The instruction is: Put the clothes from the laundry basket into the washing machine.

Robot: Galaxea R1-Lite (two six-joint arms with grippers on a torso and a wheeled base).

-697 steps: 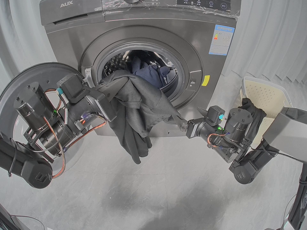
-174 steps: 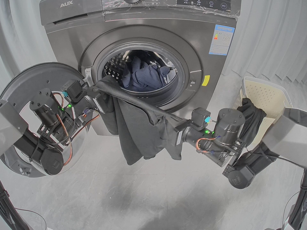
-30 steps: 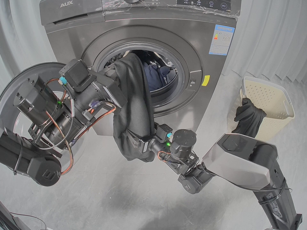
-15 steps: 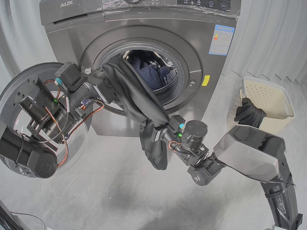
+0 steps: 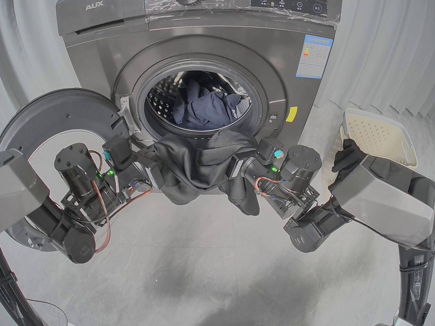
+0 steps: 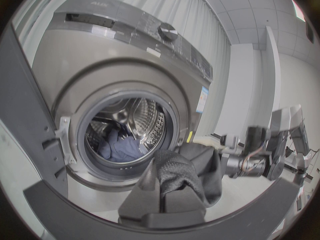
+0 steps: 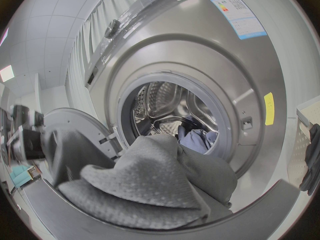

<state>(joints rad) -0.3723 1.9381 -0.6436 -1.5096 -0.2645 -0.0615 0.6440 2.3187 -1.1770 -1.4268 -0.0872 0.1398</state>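
A dark grey garment [image 5: 199, 164] hangs bunched between my two grippers, just below the open drum of the washing machine [image 5: 272, 64]. My left gripper [image 5: 154, 170] is shut on its left end, and its fingers [image 6: 163, 197] pinch the cloth [image 6: 181, 174]. My right gripper [image 5: 232, 166] holds the right end, with its fingers buried under the fabric [image 7: 150, 180]. A tail of the garment droops below the right gripper. Navy clothes [image 5: 204, 107] lie inside the drum. A black garment [image 5: 351, 157] hangs over the rim of the cream laundry basket [image 5: 385, 132] at the right.
The round machine door [image 5: 59, 114] stands swung open at the left, close behind my left arm. The basket stands on the floor right of the machine, beside my right arm. Grey floor lies open in front. Curtains hang behind the machine.
The left gripper has dropped from the drum opening to below its rim. The right gripper has moved right. The garment, draped long before, now sags bunched between them.
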